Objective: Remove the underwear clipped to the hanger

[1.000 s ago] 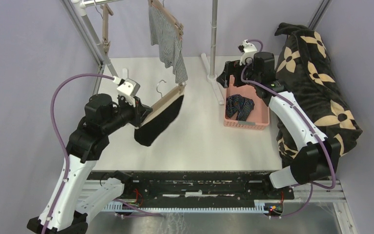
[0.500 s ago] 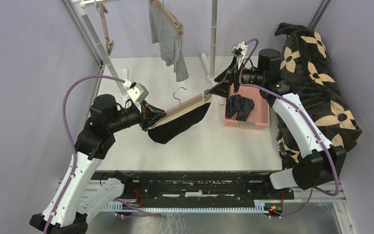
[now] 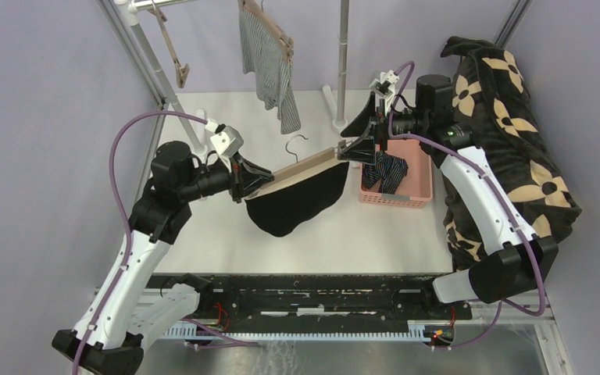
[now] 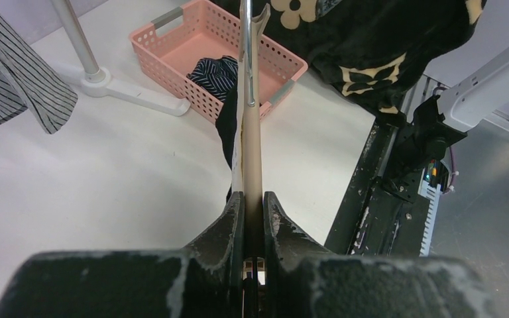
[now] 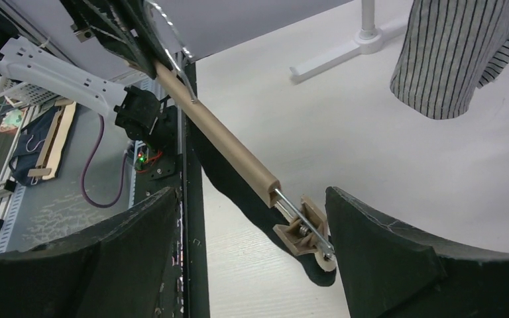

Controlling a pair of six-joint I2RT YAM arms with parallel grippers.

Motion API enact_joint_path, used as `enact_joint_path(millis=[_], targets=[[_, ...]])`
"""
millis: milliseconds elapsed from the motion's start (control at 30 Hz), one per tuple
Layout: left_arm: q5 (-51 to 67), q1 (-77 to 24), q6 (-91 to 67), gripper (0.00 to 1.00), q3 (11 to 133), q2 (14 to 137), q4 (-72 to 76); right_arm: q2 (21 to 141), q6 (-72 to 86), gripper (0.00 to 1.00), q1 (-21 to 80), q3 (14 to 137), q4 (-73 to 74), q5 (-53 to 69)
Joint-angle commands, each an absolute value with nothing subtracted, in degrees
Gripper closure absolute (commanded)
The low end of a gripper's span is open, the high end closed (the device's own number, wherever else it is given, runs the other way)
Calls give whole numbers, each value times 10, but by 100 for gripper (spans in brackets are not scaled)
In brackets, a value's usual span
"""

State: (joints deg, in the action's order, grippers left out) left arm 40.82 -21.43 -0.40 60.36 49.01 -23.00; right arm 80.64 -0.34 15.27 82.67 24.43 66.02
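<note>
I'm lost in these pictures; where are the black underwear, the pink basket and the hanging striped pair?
black underwear (image 3: pixel 297 206): top view, middle of the cloth.
pink basket (image 3: pixel 397 198): top view, near wall.
striped pair (image 3: pixel 268 66): top view, middle of the cloth.

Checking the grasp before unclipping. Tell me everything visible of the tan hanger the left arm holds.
The hanger is a tan, wood-looking bar with a wire hook and a spring clip at its far end. It is held tilted above the table. The left gripper is shut on one end; the open right gripper straddles the clip. From it hangs black underwear.
</note>
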Motion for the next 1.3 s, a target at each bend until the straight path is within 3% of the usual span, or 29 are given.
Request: enact_joint_path(millis=[0, 833, 1200, 1267], targets=[[428, -208, -10, 97, 643, 494, -185, 814, -47, 10, 148, 863, 270, 710], [454, -204, -1, 97, 698, 502, -243, 847, -43, 13, 138, 899, 251, 722], [446, -204, -17, 97, 689, 509, -205, 850, -11, 33, 138, 876, 217, 751], [440, -205, -20, 97, 688, 510, -199, 850, -10, 32, 138, 875, 217, 754]])
